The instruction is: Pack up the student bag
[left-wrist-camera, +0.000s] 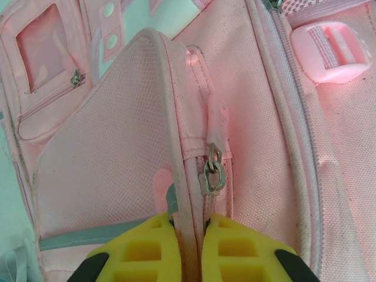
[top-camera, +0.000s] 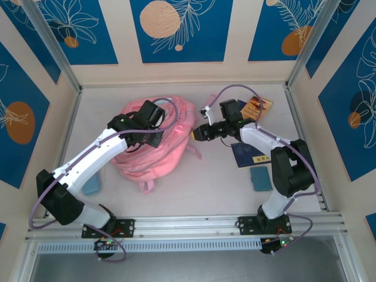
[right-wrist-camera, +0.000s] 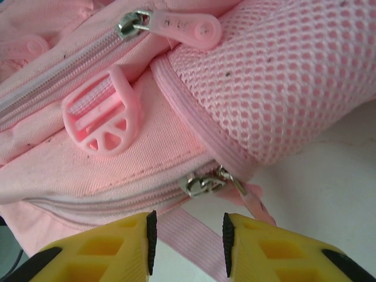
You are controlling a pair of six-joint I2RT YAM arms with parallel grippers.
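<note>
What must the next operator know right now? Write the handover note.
Left gripper: jaws shut on a piped seam of the student bag.
Right gripper: jaws open, astride a pink strap beside a zipper pull, gripping nothing.
Blue booklet and teal block lie on the table beside the bag, unpacked.
Left to do: open the bag, load the items, zip up.

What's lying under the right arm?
A dark blue booklet, its top edge covered by the right arm; a teal block just nearer the base. Anything further beneath is hidden.
</note>
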